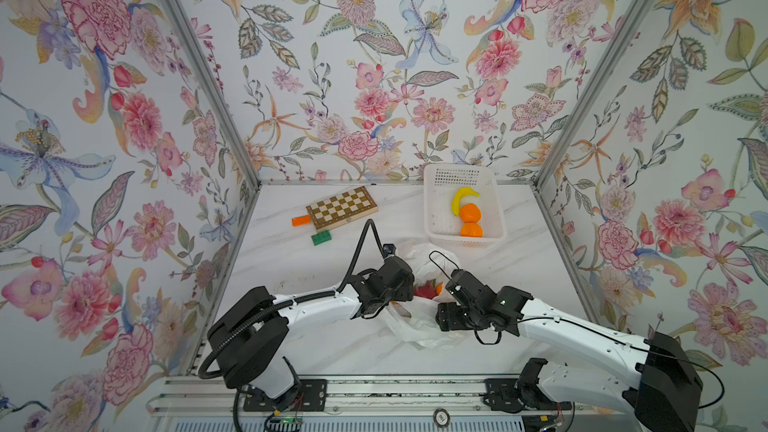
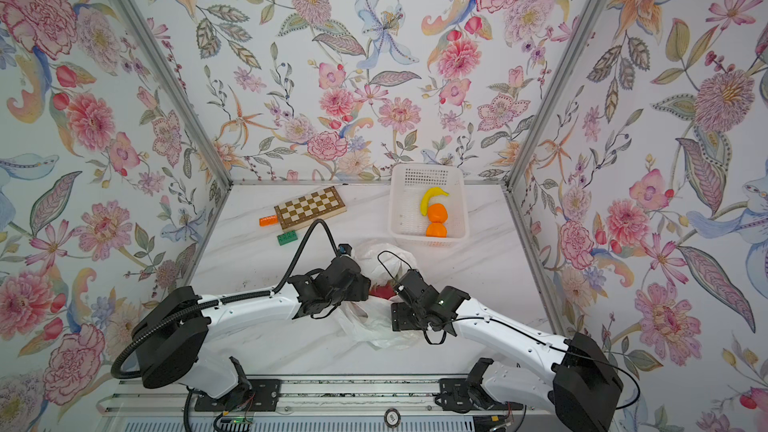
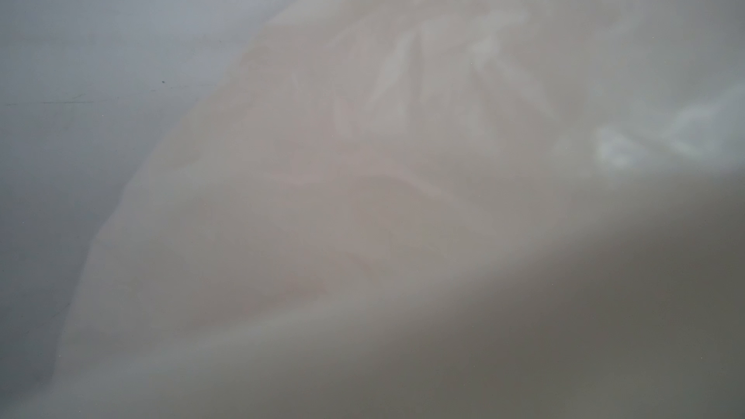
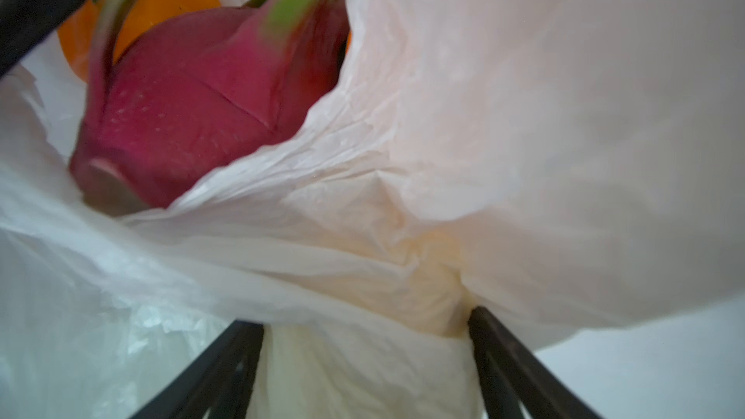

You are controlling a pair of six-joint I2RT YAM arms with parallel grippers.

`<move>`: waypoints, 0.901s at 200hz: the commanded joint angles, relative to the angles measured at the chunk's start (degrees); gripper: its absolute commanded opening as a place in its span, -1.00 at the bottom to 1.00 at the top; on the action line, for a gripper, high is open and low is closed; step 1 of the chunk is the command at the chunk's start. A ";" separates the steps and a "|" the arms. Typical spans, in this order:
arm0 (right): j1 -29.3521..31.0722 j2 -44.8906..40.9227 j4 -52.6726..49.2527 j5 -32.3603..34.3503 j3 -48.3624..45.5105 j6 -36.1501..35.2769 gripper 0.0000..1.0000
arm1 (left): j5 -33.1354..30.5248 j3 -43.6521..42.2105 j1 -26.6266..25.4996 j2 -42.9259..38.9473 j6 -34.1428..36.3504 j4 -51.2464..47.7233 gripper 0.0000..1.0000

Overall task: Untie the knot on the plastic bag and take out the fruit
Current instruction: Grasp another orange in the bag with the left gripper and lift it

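Surroundings: on the table (image 1: 291, 268), a white basket (image 1: 432, 209) stands at the back right corner. It holds a banana (image 1: 462, 197) and two oranges (image 1: 470, 221), the three touching in a row. A chessboard (image 1: 341, 207) lies by the back edge, left of middle. An orange block (image 1: 301, 221) is at its left end, and a green block (image 1: 321, 238) sits just in front of that.

Task item: the plastic bag (image 1: 415, 328) lies crumpled in the middle of the table, nearer the front edge, between both arms. Its mouth gapes. Inside I see a dragon fruit (image 4: 193, 102) with an orange (image 4: 161, 2) touching it from behind. I cannot make out the knot.

Obstruction: both wrists hang over the bag and cover parts of it in both top views. A red patch of the dragon fruit and a bit of an orange show between them.

Right gripper (image 4: 367, 360): jaws stand wide. A bunched fold of the bag fills the gap and touches both fingers (image 4: 508, 356). I cannot confirm a firm pinch.

Left gripper (image 1: 405, 280): it sits over the bag's left side. Its wrist view shows only blurred bag film against the lens, and its fingers are hidden from above, so I cannot tell how far apart its jaws are.
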 commanded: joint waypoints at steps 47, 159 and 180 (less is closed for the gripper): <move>0.58 -1.47 -2.27 0.96 1.93 1.15 0.67 | -2.17 3.30 0.43 7.69 2.30 -4.87 0.81; -2.31 -8.80 -3.28 1.78 6.53 1.61 0.88 | 1.33 3.06 0.40 6.59 3.22 -1.91 0.11; -4.17 -9.14 -3.30 1.77 8.74 0.16 0.91 | 1.76 2.23 0.32 4.99 3.11 -0.95 0.07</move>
